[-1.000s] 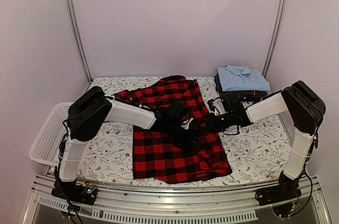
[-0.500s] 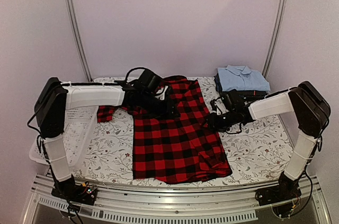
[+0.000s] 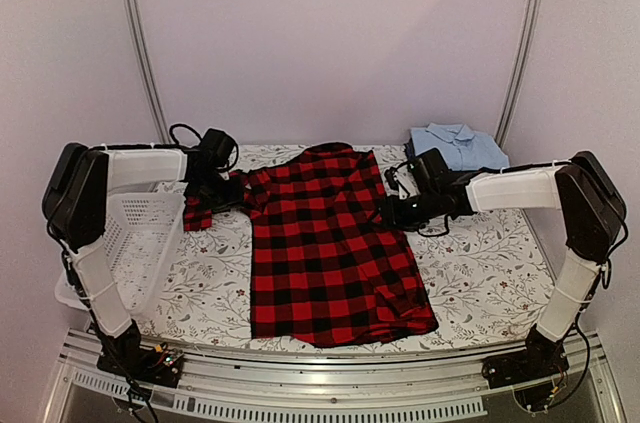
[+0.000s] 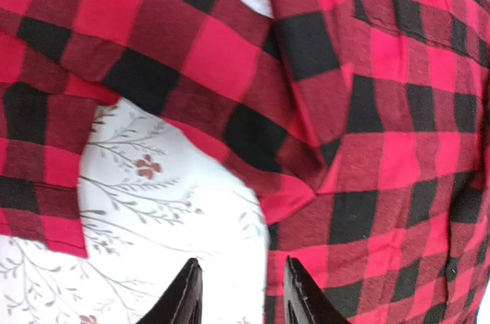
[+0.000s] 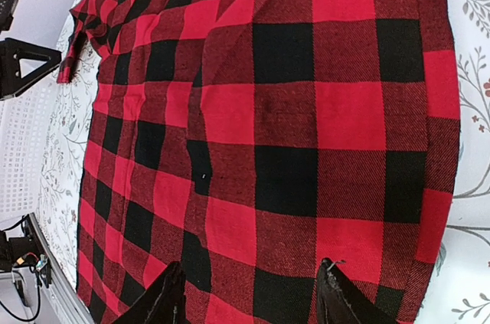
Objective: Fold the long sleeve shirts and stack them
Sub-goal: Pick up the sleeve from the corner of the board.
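I see the red-black buffalo-check shirt [image 3: 325, 253] flat on the table [image 3: 480, 273], left fingers [image 4: 186, 301] open & empty by its sleeve [image 3: 200, 211], right fingers [image 5: 170, 301] open over its rt side, prob. leaving cloth smooth for folding, light blue shirt [image 3: 455, 148] stacked far-right.

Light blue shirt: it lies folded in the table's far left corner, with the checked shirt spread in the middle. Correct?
Wrong side. The light blue shirt lies folded in the far right corner of the table, as the top external view shows. The checked shirt is indeed spread in the middle.
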Motion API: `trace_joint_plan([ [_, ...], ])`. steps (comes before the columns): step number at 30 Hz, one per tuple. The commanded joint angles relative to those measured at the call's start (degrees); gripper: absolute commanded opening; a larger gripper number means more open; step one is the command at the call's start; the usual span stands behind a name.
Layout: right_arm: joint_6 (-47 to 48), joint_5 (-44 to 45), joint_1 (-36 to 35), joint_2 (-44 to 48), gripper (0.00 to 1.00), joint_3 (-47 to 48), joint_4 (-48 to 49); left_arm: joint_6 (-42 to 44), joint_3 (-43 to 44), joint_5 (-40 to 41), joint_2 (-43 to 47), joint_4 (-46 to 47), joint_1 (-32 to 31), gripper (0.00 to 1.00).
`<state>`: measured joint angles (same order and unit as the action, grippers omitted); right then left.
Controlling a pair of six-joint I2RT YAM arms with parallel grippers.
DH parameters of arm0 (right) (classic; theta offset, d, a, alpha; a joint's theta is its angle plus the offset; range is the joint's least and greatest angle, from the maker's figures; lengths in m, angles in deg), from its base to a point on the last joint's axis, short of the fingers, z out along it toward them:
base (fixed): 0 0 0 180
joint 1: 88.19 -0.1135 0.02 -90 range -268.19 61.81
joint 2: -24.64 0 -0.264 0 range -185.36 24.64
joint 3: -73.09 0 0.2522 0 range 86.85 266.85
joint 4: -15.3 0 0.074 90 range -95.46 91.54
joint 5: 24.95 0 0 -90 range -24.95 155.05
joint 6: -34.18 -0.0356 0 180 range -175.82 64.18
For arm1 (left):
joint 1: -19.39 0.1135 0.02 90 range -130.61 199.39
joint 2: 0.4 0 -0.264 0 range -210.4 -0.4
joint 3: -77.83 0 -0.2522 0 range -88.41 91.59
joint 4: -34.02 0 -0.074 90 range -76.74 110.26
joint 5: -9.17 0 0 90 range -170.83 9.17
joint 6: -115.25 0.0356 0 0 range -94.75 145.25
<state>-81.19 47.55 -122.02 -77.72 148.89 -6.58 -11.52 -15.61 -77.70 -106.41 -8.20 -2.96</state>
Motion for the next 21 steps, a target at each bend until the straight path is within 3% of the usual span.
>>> trace_joint_plan([
  [1,1.77,-0.33,-0.71,1.22,0.57,2.08,-1.77,2.48,2.15,6.60,-2.82,-3.03,3.32,0.38],
  [21,2.42,-2.16,-0.71,0.47,0.59,3.47,-1.32,5.03,4.87,12.68,-11.50,-5.41,8.74,0.45],
])
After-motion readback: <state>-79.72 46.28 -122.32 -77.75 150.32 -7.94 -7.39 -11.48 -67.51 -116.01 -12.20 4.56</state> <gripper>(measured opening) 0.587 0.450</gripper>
